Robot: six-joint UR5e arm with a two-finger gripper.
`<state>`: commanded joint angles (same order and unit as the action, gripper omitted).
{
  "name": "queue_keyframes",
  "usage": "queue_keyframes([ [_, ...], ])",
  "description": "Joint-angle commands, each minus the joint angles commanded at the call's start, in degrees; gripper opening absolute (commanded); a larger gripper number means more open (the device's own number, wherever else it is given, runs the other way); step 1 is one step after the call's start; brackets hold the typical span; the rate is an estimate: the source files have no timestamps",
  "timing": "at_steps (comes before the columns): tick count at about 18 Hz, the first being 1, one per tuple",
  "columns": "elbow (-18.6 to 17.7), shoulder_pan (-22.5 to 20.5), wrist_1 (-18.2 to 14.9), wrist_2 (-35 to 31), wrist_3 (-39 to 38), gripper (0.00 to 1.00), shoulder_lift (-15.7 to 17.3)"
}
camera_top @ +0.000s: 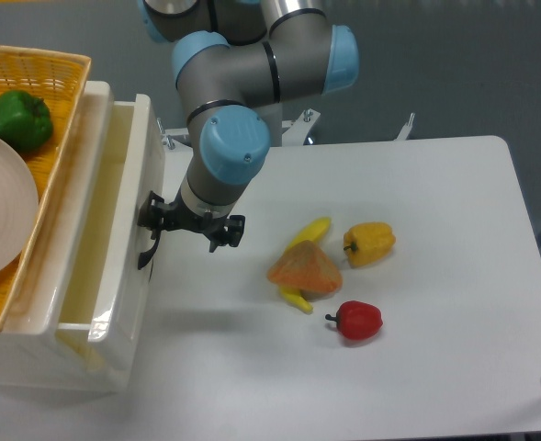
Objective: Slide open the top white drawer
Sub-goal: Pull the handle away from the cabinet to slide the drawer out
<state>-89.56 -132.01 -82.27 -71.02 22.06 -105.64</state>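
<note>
1. While the arm [242, 83] reaches down from the back of the table, its gripper [156, 223] sits at the front face of the top white drawer [123, 239], with the black fingers [151, 213] wide open at the curved black handle [145, 255].
2. The top white drawer lies directly to the gripper's left; it is slid partly out of the cabinet [59, 354], so that a pale cream interior shows between the drawer front and the cabinet body.
3. Further left of the gripper, on top of the cabinet, rests a yellow wicker basket [50, 83] that holds a green pepper [15, 118] and a white plate [2, 220].
4. To the right of the gripper, on the white table [435, 230], lies an orange mesh bag [305, 270] with a yellow banana [310, 231] touching it from behind and partly under it.
5. Just beyond the bag, further right, is a yellow pepper [370, 243], close to the banana's tip.
6. Below those, right and nearer the table's front edge, a red pepper [357, 320] lies apart from the bag.
</note>
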Motion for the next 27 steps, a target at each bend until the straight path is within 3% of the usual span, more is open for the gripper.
queue_keyframes([
  [27,2.7,-2.2,-0.5,-1.3,2.1,1.00,-1.8],
])
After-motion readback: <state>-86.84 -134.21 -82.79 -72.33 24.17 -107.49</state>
